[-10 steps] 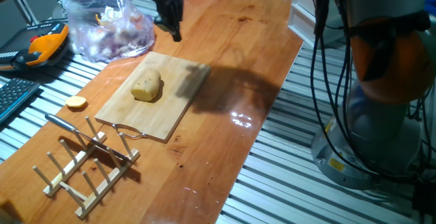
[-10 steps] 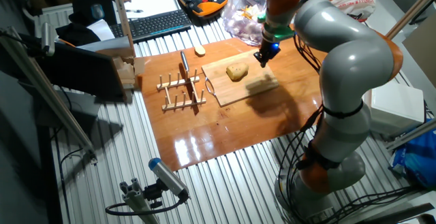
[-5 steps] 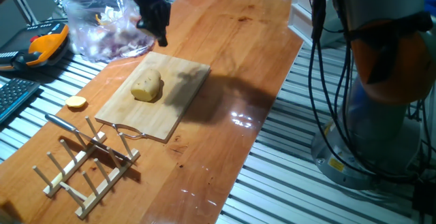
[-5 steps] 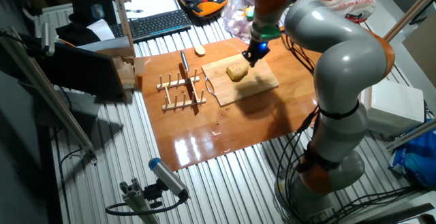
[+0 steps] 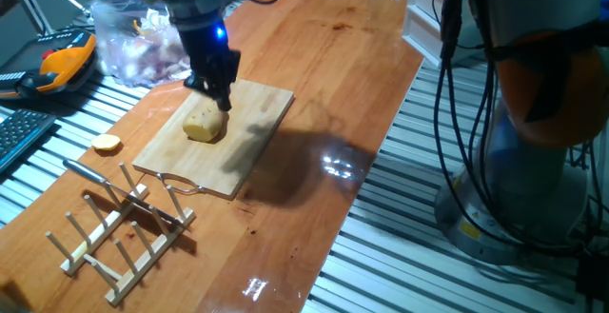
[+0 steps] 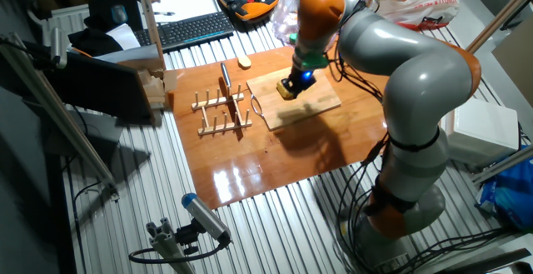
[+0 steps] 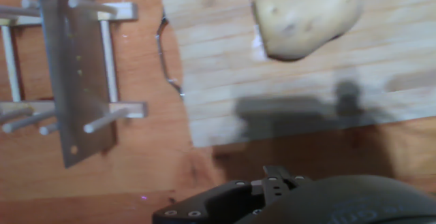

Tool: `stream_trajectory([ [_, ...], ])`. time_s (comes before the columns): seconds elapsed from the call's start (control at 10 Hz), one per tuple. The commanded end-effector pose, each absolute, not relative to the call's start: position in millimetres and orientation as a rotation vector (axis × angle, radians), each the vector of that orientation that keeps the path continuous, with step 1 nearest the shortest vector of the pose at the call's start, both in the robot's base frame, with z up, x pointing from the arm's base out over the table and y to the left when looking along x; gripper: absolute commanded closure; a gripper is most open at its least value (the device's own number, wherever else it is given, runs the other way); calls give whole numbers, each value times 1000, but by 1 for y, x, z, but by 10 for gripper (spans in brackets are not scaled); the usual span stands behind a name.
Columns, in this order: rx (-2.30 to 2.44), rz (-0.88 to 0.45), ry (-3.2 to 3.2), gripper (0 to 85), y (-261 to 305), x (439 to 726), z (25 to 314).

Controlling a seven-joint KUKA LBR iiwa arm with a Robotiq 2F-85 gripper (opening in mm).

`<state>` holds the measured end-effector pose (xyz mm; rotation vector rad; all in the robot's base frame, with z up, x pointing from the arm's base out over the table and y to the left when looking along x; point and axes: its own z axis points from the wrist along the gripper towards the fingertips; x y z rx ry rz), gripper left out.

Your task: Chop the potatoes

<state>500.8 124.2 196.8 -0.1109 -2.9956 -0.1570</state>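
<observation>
Claw (image 5: 220, 97): poised just above potato (image 5: 204, 122), grip shut. Potato: cut at one end, centred on cutting board (image 5: 249, 137), presumably staged for chopping.

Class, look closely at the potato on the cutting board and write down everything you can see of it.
The potato is one pale yellow-tan oval lump, smooth and matte with a few small dark eyes and one end sliced off flat. It lies on its side on the wooden cutting board. The hand hovers right above it; it does not touch the potato.
</observation>
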Motion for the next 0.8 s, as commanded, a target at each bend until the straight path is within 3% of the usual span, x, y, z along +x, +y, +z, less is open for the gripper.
stream_trajectory([
  [0.0,-120,-163,-2995,850,184,500,196],
  [0.7,-131,-169,-3023,850,175,512,198],
])
